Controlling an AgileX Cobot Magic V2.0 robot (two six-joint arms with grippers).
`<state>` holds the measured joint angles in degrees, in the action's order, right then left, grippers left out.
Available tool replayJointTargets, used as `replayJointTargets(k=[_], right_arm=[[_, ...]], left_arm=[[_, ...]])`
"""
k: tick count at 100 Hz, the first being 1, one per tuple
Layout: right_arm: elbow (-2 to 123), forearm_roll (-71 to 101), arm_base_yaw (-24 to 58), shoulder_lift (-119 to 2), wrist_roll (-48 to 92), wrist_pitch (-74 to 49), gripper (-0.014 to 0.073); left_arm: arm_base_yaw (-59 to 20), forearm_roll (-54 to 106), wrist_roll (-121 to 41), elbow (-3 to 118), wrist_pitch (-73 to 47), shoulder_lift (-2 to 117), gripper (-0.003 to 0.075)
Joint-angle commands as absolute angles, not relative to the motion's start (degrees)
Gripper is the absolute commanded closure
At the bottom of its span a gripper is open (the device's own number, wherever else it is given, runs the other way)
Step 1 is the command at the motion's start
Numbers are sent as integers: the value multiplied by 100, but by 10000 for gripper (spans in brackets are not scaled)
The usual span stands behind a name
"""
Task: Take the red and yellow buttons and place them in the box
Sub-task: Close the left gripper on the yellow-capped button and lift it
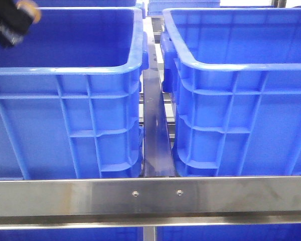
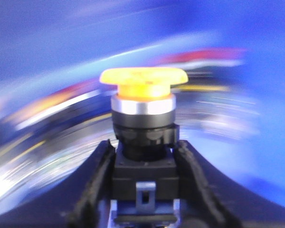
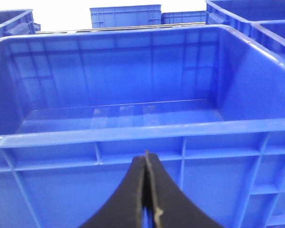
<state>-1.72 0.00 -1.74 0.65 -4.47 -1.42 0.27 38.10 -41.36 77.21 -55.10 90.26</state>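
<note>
Yellow button (image 2: pixel 143 83) sits pinched between the two black fingers (image 2: pixel 97 190) of the left gripper (image 2: pixel 143 183). It is a push-button with a wide yellow-orange cap, a silver ring under the cap and a black body, and the fingers clamp that black body from both sides. Behind it the left wrist view is streaked blue with motion blur, so nothing else there can be made out clearly. In the front view the left gripper (image 1: pixel 12 22) shows at the far left, above the open top of the left crate (image 1: pixel 65 115), with a bit of the yellow cap (image 1: pixel 30 11) visible at its tip.

The right crate (image 1: pixel 241 100) stands just beside the left one, a narrow gap and a dark metal strip (image 1: pixel 155 130) between them. A steel rail (image 1: pixel 150 198) runs across the near side in front of both. The right gripper (image 3: pixel 145 194) has its fingers pressed together with nothing between them, just outside the near wall of a blue crate (image 3: pixel 133 142). Red buttons show blurred in the left wrist view.
</note>
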Motion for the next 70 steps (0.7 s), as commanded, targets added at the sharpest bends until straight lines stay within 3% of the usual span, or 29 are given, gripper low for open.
replayJointTargets(k=[1,20,70], right_arm=[[-72,-54,-212,193,-408,294,662],[-72,-54,-212,193,-408,294,662],[-72,-54,-212,193,-395,295,662]], left_arm=[[-3,4980,-5209,7887,-6043,8619,543],[-34,6499,-6268,7887,-7236,8588,543],[-1756,6650,-6268,7887,-7171,8673,543]])
